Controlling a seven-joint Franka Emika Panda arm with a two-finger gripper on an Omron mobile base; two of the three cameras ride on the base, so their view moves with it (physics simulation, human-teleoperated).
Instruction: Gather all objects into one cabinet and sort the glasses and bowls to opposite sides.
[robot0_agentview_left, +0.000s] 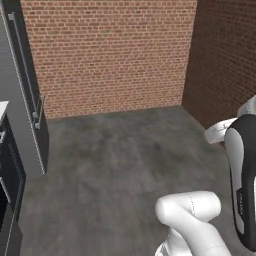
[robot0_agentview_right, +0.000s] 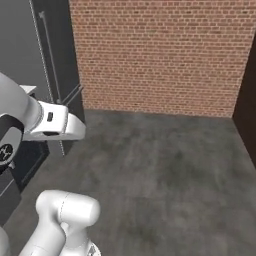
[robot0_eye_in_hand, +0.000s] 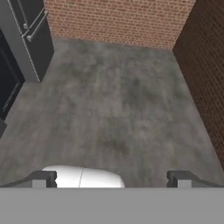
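Fridge doors, dark charcoal with long silver bar handles (robot0_agentview_left: 36, 107), show beside a white counter end and dark lower units: they stand at the far left of the left base view, against the red brick wall (robot0_agentview_left: 110, 55), and look shut from here. I see none of the bowls, cups or mugs I'm meant to gather, so I cannot say where they sit. Ahead of me is bare grey concrete floor (robot0_eye_in_hand: 113, 100) running to the brick corner.

My gripper (robot0_eye_in_hand: 111, 180) looks down at that floor in the hand view, its two dark fingers (robot0_eye_in_hand: 41, 179) spread wide apart with nothing between them. The white arm (robot0_agentview_right: 50, 122) is folded close over the base.

By my reckoning the task has barely begun: nothing is held, no door is open, no tableware is in reach. I judge I must first drive or turn toward the units on the left, find the pieces, and open a cabinet before any sorting starts.
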